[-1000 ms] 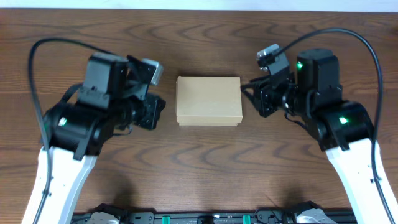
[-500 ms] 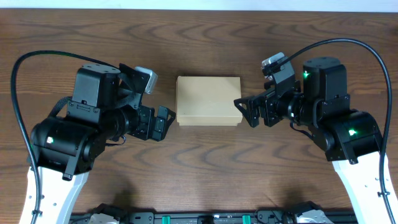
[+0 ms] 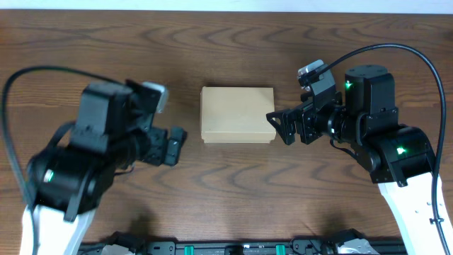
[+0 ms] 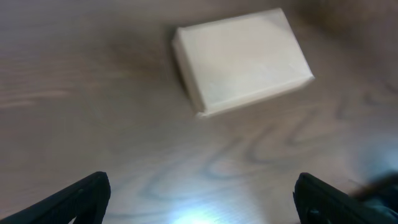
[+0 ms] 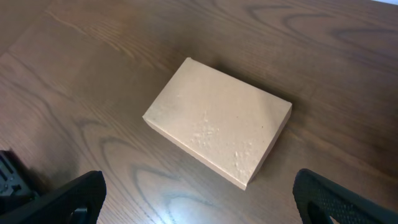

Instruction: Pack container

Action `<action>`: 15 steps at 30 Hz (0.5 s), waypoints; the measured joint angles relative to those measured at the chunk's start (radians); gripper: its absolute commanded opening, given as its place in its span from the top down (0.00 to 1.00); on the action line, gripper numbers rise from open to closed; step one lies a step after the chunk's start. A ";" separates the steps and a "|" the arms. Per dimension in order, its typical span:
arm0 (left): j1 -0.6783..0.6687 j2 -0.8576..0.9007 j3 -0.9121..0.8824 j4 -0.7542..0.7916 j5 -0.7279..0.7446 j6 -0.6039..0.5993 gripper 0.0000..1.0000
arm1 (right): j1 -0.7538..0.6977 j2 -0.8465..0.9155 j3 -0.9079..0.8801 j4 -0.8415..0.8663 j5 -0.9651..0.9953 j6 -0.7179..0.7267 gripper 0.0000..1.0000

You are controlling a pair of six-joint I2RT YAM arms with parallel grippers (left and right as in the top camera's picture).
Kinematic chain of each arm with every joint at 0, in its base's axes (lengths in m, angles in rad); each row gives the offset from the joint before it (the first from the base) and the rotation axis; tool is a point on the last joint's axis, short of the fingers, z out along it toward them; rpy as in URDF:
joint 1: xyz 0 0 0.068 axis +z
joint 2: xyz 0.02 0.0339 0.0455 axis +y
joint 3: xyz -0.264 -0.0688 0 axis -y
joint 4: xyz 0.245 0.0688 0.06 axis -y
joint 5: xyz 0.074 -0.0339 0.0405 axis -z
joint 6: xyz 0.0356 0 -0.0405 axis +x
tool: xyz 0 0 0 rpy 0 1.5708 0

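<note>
The container (image 3: pixel 237 115) is a plain tan cardboard box with its lid shut flat, lying in the middle of the wooden table. My left gripper (image 3: pixel 175 144) is a short way to its left, open and blurred, with nothing between its fingers. On the other side, my right gripper (image 3: pixel 278 127) stands open with one fingertip well above the box's right edge, not gripping it. In the left wrist view the container (image 4: pixel 242 59) lies ahead of the open left gripper (image 4: pixel 202 199). In the right wrist view the container (image 5: pixel 217 127) is ahead of the open right gripper (image 5: pixel 199 196).
Bare wood-grain table (image 3: pixel 233 191) surrounds the box. Black cables (image 3: pixel 396 49) loop above both arms. A black rail (image 3: pixel 226 248) runs along the front edge. Part of the left arm (image 5: pixel 9 177) shows at the lower left of the right wrist view.
Both grippers have opened wide. The left gripper has since drawn back to the left, away from the box. The right arm has held still over the last half second.
</note>
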 measured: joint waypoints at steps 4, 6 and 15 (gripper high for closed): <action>0.039 -0.188 -0.099 0.091 -0.088 0.000 0.05 | 0.000 0.000 0.000 0.000 0.003 0.000 0.01; 0.074 -0.307 -0.177 0.139 -0.118 0.000 0.05 | 0.000 0.000 0.000 0.000 0.003 0.000 0.01; 0.180 -0.680 -0.632 0.312 -0.131 0.002 0.05 | 0.000 0.001 0.000 0.000 0.006 0.000 0.01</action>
